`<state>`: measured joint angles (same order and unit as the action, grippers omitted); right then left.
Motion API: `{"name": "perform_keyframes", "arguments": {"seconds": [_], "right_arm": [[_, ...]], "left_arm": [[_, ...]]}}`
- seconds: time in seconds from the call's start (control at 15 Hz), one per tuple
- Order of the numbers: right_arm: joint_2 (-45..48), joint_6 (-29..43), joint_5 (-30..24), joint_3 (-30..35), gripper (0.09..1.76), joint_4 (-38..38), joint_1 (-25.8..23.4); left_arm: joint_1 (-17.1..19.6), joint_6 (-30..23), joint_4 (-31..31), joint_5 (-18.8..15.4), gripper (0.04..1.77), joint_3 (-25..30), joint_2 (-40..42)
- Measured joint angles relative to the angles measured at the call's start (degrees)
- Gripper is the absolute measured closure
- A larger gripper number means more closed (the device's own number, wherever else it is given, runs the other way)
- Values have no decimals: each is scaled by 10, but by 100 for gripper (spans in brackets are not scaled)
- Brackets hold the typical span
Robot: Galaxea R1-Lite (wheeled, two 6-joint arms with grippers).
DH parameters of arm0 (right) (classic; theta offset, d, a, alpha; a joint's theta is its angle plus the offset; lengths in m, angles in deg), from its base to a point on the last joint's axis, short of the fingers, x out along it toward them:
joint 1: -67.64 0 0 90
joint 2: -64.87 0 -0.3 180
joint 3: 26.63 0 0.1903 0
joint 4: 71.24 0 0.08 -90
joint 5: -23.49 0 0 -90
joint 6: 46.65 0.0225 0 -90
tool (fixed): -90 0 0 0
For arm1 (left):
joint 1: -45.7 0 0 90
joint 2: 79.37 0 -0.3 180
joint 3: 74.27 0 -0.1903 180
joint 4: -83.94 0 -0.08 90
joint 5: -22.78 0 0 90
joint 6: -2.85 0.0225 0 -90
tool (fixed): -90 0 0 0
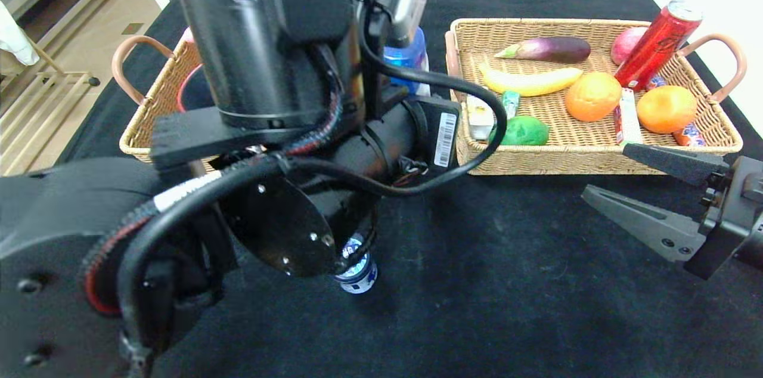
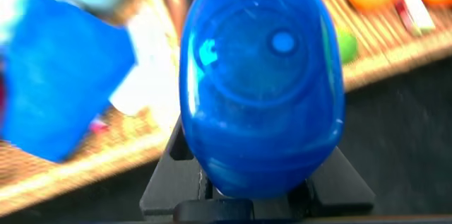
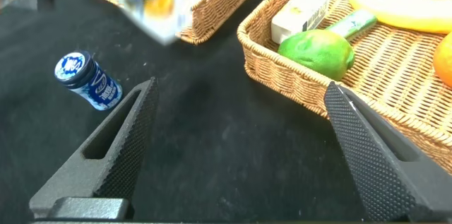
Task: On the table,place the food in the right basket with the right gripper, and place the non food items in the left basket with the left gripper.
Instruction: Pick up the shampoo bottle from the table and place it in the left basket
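My left gripper [image 2: 260,194] is shut on the white bottle with the blue cap [image 2: 261,75]. It holds the bottle [image 1: 408,53] over the right end of the left basket [image 1: 149,107]. The arm hides most of that basket; a bit of the red pot's rim [image 1: 183,89] shows. My right gripper [image 1: 605,169] is open and empty above the table [image 1: 506,282], in front of the right basket [image 1: 596,160]. That basket holds the banana [image 1: 530,81], two oranges [image 1: 593,96] and the green gum pack [image 1: 510,104]. The blue-and-white tub [image 1: 356,270] lies on the cloth, left of the right gripper [image 3: 241,86]; it also shows in the right wrist view [image 3: 88,81].
The right basket also holds an eggplant [image 1: 548,49], a red can [image 1: 656,44], a green fruit [image 1: 524,130] and small packets. A blurred blue object [image 2: 63,75] lies in the left basket. The two baskets stand side by side at the back.
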<state>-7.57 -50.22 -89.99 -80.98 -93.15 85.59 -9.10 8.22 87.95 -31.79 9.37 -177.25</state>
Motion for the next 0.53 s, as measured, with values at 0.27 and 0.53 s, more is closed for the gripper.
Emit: {"name": "perform_keyframes", "arguments": {"seconds": [0.27, 0.53], "right_arm": [[-1, 0, 0, 1, 14, 0, 0], [-2, 0, 0, 1, 14, 0, 1]], "left_arm": [[34, 4, -1, -15, 120, -17, 34], [65, 9, -46, -14, 120, -34, 59]]}}
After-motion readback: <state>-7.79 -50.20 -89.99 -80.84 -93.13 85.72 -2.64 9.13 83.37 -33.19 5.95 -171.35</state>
